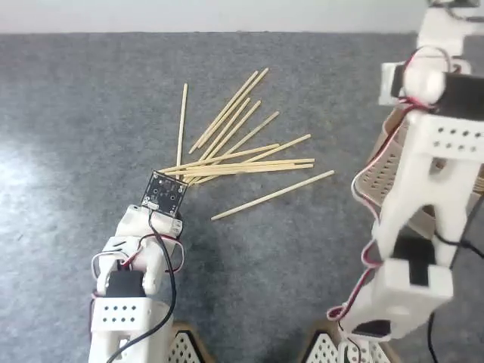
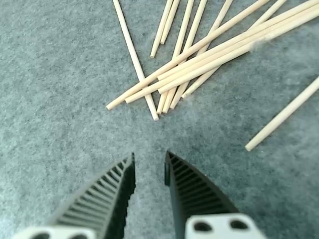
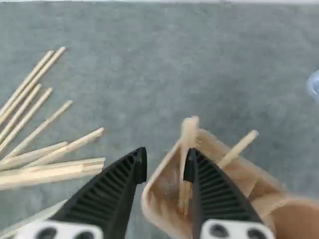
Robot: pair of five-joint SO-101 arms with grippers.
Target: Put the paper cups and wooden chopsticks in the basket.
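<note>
Several wooden chopsticks (image 1: 234, 151) lie fanned out on the grey carpet, with one chopstick (image 1: 272, 195) apart on the near side. My left gripper (image 2: 149, 162) hovers low just short of the pile's (image 2: 199, 55) near ends, open a little with nothing between its fingers. In the high view its wrist board (image 1: 165, 193) covers it. My right gripper (image 3: 165, 159) is open over the beige basket (image 3: 239, 169), whose rim runs between the fingers. Chopsticks (image 3: 187, 149) stand inside the basket. From above, the right arm (image 1: 423, 189) hides most of the basket (image 1: 382, 170).
The carpet runs bare to the left of the pile and along the far side. A blurred pale blue thing (image 3: 314, 84) shows beyond the basket. Both arm bases (image 1: 181, 348) stand at the near edge.
</note>
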